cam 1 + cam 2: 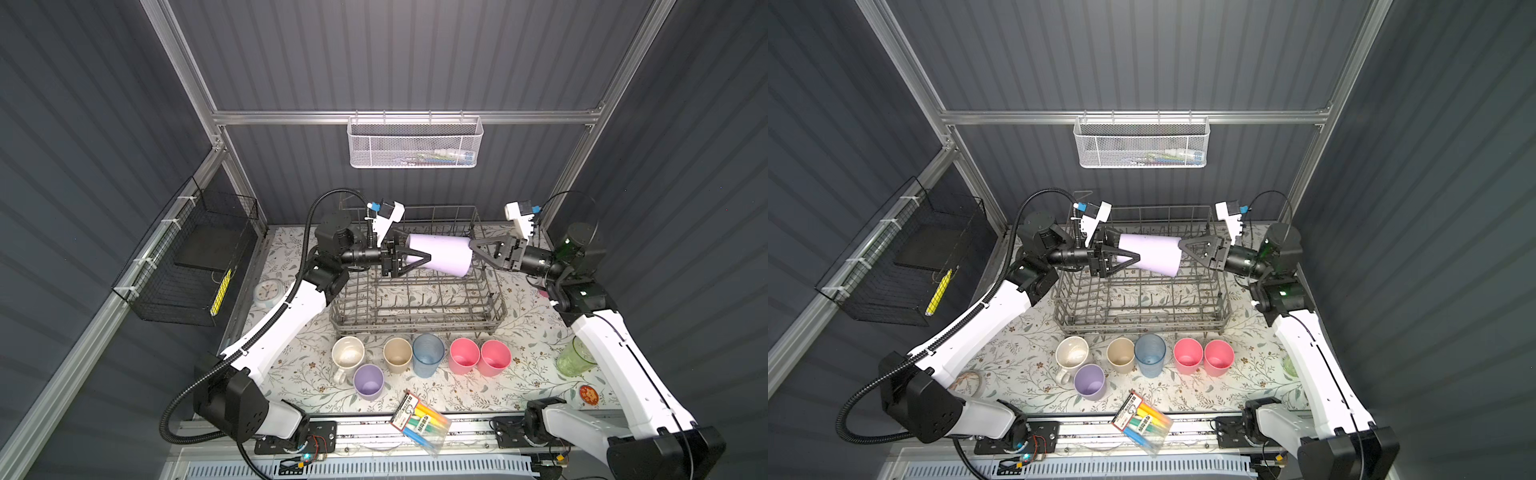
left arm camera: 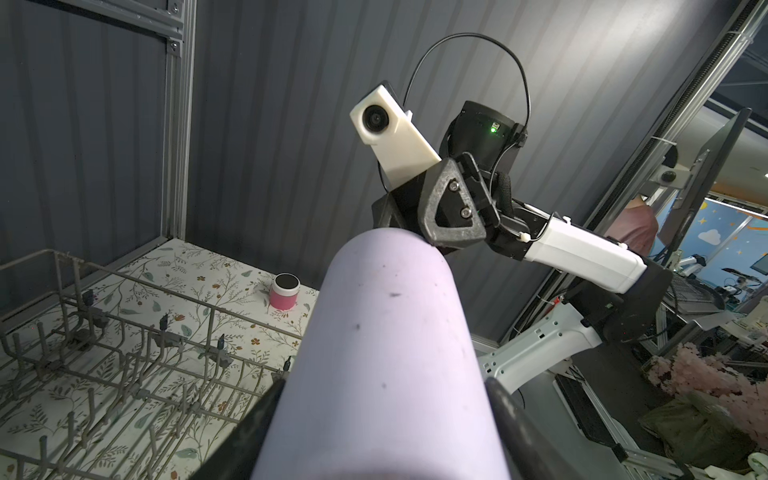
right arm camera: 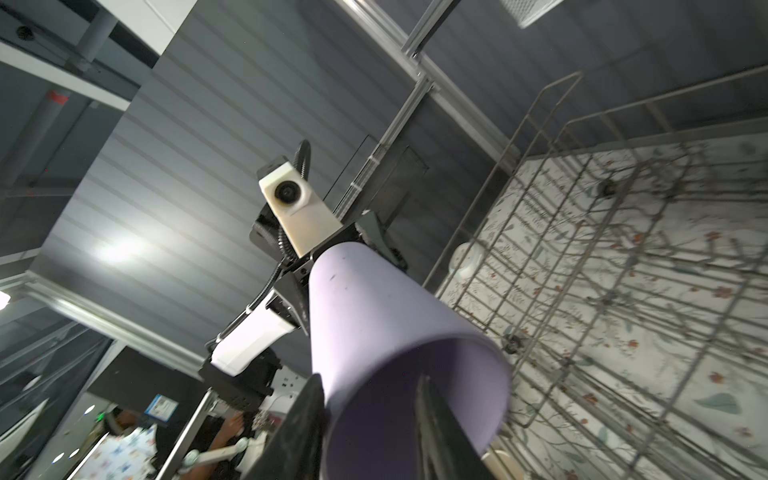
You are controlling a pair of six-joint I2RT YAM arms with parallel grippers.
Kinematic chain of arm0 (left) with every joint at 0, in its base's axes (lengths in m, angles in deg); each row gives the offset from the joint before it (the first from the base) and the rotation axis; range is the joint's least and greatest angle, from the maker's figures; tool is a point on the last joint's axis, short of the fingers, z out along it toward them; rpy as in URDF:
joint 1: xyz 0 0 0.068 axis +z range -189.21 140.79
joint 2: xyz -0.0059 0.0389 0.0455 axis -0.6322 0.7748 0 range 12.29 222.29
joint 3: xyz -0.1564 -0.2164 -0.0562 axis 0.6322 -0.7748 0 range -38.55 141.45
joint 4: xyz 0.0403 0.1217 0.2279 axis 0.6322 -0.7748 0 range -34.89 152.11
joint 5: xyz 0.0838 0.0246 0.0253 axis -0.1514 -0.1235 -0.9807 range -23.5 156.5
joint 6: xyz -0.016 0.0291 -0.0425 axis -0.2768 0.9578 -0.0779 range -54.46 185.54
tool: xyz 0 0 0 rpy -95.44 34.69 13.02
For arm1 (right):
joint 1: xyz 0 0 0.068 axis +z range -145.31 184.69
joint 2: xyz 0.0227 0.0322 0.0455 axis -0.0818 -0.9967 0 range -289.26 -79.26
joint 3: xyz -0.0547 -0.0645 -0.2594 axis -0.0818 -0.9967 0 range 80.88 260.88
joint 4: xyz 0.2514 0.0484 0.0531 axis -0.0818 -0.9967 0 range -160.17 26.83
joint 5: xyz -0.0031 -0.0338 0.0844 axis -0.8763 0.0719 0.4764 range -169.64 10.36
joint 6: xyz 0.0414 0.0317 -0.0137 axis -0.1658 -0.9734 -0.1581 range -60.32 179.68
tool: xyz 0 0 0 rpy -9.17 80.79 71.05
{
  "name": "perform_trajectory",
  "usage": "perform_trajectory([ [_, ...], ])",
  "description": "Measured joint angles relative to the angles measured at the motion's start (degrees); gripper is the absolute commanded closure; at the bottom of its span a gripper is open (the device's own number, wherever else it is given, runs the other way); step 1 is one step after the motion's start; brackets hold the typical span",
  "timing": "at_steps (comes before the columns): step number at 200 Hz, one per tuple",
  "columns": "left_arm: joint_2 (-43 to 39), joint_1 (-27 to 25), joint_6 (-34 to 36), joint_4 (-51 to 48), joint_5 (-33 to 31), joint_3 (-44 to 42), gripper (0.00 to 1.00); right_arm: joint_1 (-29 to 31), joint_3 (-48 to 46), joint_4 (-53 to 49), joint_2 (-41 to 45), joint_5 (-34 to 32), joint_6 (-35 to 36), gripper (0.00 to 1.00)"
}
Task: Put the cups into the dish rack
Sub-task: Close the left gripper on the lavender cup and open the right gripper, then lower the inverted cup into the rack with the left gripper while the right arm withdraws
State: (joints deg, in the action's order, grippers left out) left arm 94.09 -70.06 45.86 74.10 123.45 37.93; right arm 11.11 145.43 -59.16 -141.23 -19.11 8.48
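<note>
Top views, lilac cup [image 1: 441, 254] sideways, mouth right, left pincer [image 1: 420, 250] gripping, right pincer [image 1: 473, 248] parted

The translucent green tumbler [image 1: 570, 360] stands half hidden behind the right arm [image 1: 623, 374]. The base end of the lilac cup [image 2: 386, 353] runs off the left wrist view's edge. What lies in the white mesh basket [image 1: 374, 145] is too small to name. The dish rack [image 3: 623, 291] is smeared with blur in the right wrist view.
</note>
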Motion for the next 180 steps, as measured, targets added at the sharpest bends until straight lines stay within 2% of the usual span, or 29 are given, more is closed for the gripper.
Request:
perform_trajectory([
  [37, -0.7, -0.2, 1.8, -1.9, -0.8, 0.8, 1.0, -5.6, 0.0, -4.4, 2.8, -1.7, 2.5, 0.59],
  [86, 0.0, -0.2, 4.6, -8.5, -6.6, 4.7, 0.99, -6.6, 0.0, -12.2, 2.8, -4.6, 7.6, 0.59],
  [147, 7.9, -0.2, 12.2, -26.2, -22.8, 20.9, 0.95, -8.9, 0.7, -27.7, 3.0, -12.6, 18.1, 0.58],
  [180, 15.4, -0.2, 16.4, -37.8, -34.6, 30.6, 0.96, -9.8, 1.1, -33.6, 3.8, -17.0, 22.5, 0.58],
])
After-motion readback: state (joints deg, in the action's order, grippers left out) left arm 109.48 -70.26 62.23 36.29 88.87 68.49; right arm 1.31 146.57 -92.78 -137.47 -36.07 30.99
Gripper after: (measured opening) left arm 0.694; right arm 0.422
